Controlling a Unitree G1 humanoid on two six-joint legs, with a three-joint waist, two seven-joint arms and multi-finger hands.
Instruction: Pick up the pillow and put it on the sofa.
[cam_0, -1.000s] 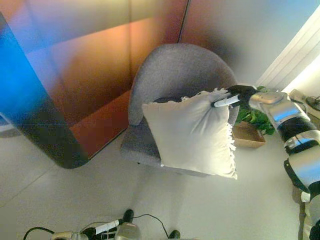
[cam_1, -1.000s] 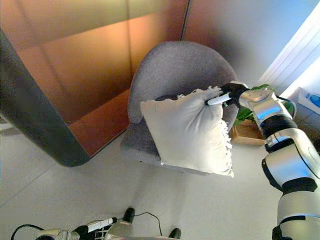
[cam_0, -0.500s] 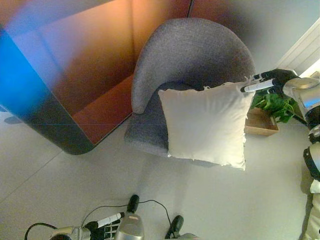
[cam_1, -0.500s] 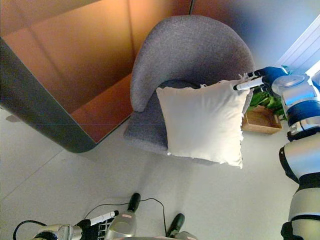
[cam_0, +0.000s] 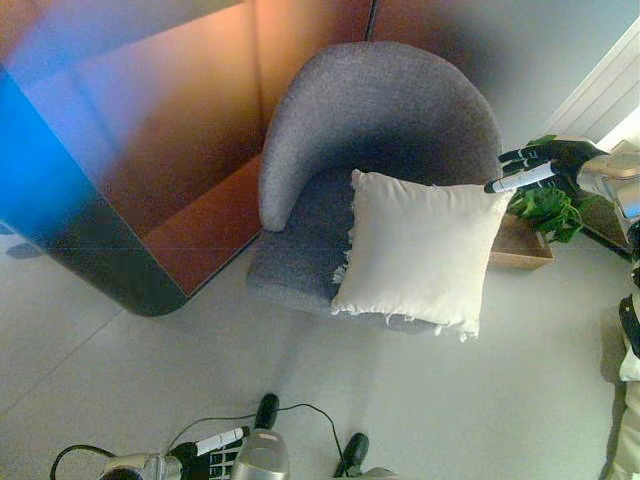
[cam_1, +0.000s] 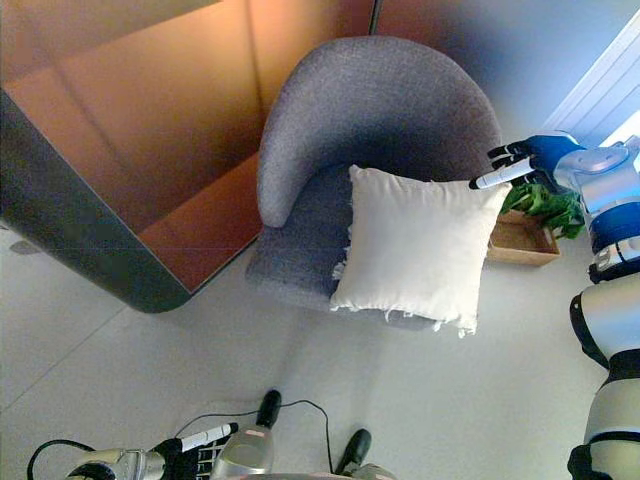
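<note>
Your pillow (cam_0: 418, 250) rests on the sofa (cam_0: 380, 120) seat; right hand (cam_0: 545, 167) just beside its corner, fingers spread, gripping nothing. Withdraw next. Left hand (cam_0: 215, 452) idle, fingers relaxed.

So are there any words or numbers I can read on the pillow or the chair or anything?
None. The white pillow is plain, the grey armchair shows no label, and neither do the wooden tray with the plant or the right hand.

Pillow (cam_1: 415, 248) on sofa (cam_1: 370, 120) — right hand (cam_1: 520, 162) beside.
</note>
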